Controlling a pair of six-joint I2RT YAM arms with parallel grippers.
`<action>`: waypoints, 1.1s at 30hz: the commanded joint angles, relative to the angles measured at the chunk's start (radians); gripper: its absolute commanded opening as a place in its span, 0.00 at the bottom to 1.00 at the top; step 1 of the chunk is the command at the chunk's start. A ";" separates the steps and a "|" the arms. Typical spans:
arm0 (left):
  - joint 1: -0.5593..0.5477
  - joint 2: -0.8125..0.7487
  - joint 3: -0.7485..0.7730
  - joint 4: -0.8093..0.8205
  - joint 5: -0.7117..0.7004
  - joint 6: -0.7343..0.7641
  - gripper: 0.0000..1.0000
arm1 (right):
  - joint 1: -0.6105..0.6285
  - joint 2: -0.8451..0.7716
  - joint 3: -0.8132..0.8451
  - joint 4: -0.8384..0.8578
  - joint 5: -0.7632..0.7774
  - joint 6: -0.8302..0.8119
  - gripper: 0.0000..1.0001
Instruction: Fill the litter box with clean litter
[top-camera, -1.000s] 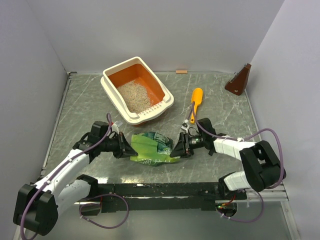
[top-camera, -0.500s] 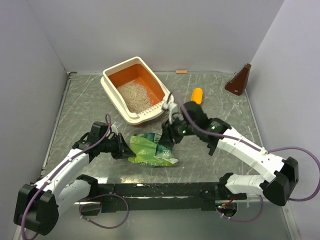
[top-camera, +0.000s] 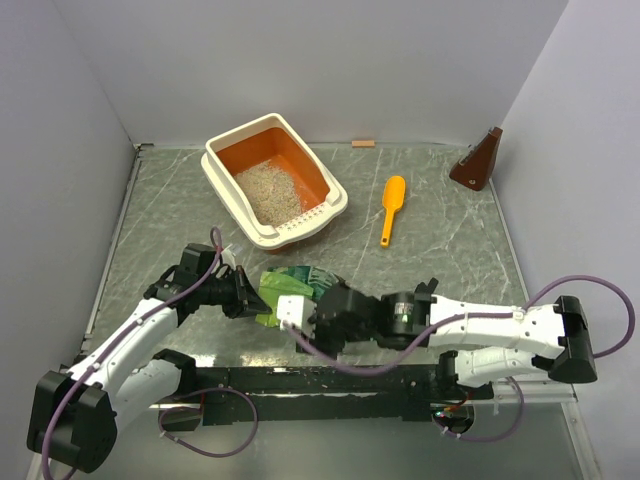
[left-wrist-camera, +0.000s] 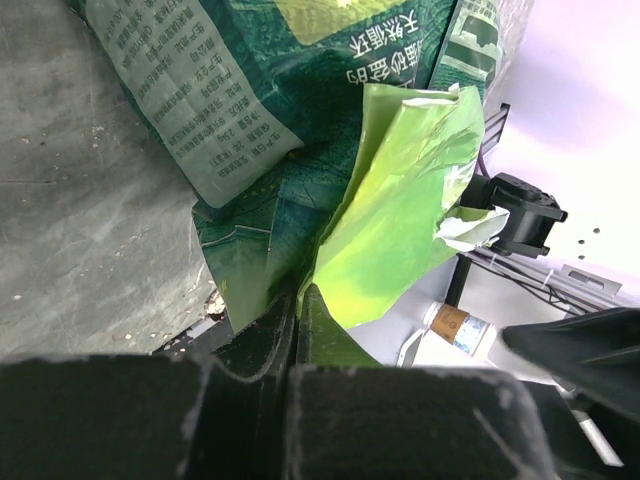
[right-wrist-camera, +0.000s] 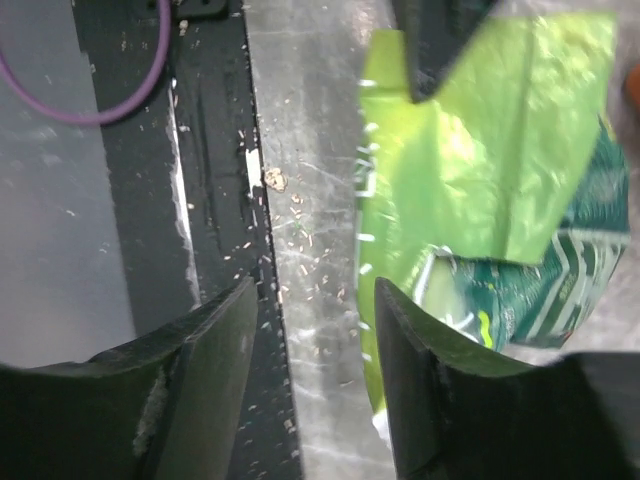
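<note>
Litter station: contents and claw states

1. Large rectangular plastic litter box (top-camera: 338, 203), with a cream-white outer rim, orange inner walls and a slotted edge at its near short end. It stands askew on the far left-centre of the grey-green marbled table (top-camera: 450, 260), well apart from both grippers.

2. Fine pale grey-beige clean litter (top-camera: 268, 192), a loose grainy heap. It lies inside the litter box and covers the middle of the floor; the orange floor shows at the far end.

3. Crinkled green bag (top-camera: 292, 287) with printed text, lying on the table near the front edge, between the two arms. Its light green inner fold (left-wrist-camera: 400, 200) is turned outward.

4. Left gripper (top-camera: 250, 298). The wrist view shows it (left-wrist-camera: 297, 305) clenched on a pinched fold at the edge of the green bag, jaws pressed together.

5. Right gripper (top-camera: 298, 318), reached across to the near side of the bag. In the wrist view it (right-wrist-camera: 315, 295) is released: jaws spread, nothing between them. It hangs over the table's front edge just beside the bag (right-wrist-camera: 480, 150).

6. Small scattered grains (right-wrist-camera: 300, 235) on the front edge, below the right gripper.

7. Yellow-orange plastic scoop (top-camera: 392, 208), lying flat on the table to the right of the litter box and apart from it.

8. Brown wedge-shaped object (top-camera: 478, 160) at the far right corner.
</note>
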 joint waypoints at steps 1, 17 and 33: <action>0.009 -0.006 0.002 0.015 -0.078 0.012 0.01 | 0.100 -0.032 -0.074 0.131 0.185 -0.123 0.62; 0.011 -0.012 0.003 0.013 -0.067 0.015 0.01 | 0.237 0.068 -0.220 0.354 0.532 -0.260 0.63; 0.011 0.002 0.008 0.004 -0.063 0.016 0.01 | 0.150 0.113 -0.350 0.474 0.480 -0.212 0.61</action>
